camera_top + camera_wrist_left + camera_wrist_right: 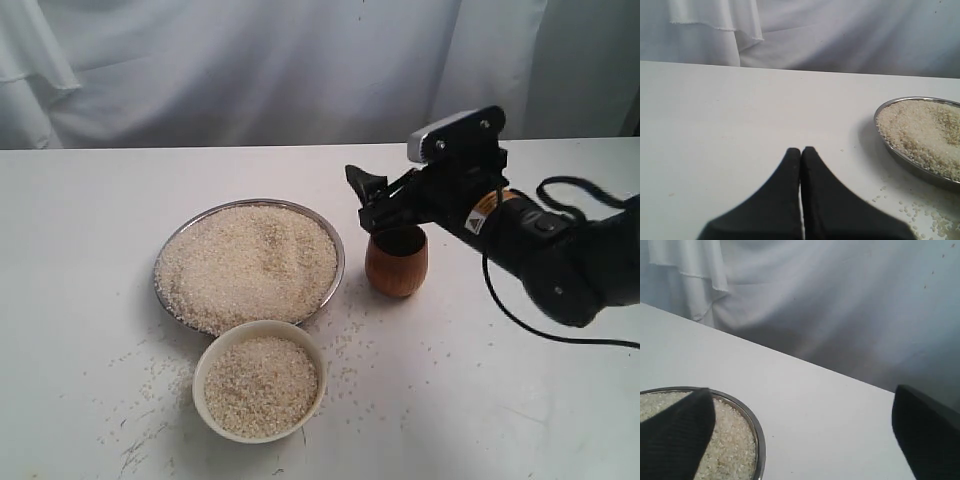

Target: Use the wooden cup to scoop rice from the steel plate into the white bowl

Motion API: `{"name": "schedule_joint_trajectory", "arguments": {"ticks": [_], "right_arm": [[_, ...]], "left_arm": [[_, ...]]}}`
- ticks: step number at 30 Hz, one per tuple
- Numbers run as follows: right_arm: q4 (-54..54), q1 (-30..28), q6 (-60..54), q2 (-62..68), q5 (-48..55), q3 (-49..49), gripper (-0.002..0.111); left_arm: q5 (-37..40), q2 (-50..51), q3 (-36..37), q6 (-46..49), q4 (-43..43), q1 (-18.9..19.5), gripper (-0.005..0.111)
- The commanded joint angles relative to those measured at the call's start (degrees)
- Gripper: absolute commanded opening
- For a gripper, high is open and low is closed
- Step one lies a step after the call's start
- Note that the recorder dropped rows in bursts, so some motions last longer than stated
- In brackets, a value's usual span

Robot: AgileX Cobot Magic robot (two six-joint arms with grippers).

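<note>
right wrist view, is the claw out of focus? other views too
Right wrist view: yes, right claw fingers soft-edged, steel plate rim sharper. Left wrist view: shut left claw blurs toward its base. Exterior view: sharp, evenly lit.

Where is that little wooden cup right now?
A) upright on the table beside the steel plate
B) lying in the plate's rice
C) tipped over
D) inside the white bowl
A: the wooden cup stands upright on the table, next to the steel plate but not touching it.

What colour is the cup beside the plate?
The wooden cup is reddish-brown, clearest in exterior view.
</note>
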Motion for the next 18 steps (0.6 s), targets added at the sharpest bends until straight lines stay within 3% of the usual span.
{"name": "schedule_joint_trajectory", "arguments": {"ticks": [1, 5, 9, 11, 18], "right_arm": [[-4.03, -0.06, 3.64, -10.34, 14.08, -0.24, 0.059], [-5.31, 0.45, 9.77, -19.83, 26.69, -0.24, 0.026], [-5.31, 0.45, 15.46, -28.94, 40.97, -0.24, 0.005], [-5.20, 0.45, 15.86, -33.54, 46.99, -0.24, 0.000], [-3.99, 0.45, 17.72, -45.96, 59.60, -0.24, 0.000]], "left_arm": [[-0.40, -0.24, 0.28, -0.03, -0.09, 0.11, 0.000], [-0.40, -0.24, 0.28, -0.03, -0.09, 0.11, 0.000], [-0.40, -0.24, 0.28, -0.03, -0.09, 0.11, 0.000], [-0.40, -0.24, 0.28, -0.03, -0.09, 0.11, 0.000], [-0.40, -0.24, 0.28, -0.03, -0.09, 0.11, 0.000]]}}
